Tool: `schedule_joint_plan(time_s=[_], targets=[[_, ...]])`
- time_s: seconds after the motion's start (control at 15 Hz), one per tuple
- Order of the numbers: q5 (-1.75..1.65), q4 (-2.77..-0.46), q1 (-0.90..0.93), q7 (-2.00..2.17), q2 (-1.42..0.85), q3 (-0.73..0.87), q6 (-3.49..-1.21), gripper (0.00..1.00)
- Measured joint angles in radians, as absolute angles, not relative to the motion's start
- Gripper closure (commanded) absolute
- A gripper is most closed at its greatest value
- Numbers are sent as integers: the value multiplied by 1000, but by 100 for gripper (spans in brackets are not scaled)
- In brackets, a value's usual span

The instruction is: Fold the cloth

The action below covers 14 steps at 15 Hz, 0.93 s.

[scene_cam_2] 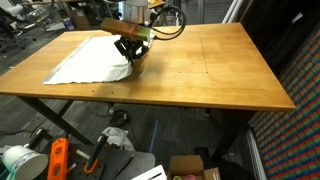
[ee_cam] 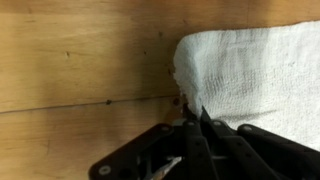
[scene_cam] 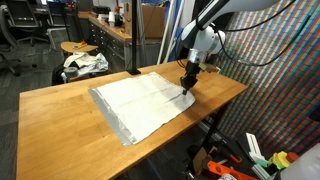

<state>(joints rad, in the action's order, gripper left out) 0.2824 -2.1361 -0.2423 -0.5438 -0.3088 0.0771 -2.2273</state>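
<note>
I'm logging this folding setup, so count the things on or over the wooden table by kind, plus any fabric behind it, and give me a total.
Cloths: 1, the off-white cloth on the table
Fabric bundles: 1, the white and grey fabric bundle behind the table
Robot tools: 1, the tool at the cloth's corner
Total: 3

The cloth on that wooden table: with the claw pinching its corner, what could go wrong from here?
1. The gripper seems to catch only the very edge of the cloth, so the fabric could slip out when lifted.
2. Its fingertips seem to sit right down at the table, so they might scrape the wood.
3. The cloth looks thin and wrinkled, so it may bunch up and fold crooked.
</note>
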Motion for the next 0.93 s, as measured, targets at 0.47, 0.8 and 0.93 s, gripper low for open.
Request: schedule_joint_plan(time_s=[0.47, 0.8, 0.93], targets=[[231, -2251, -190, -536, -189, 61, -2294, 94], [156, -2361, -119, -463, -112, 39, -2422, 95], [126, -2394, -92, -414, -90, 29, -2471, 93]])
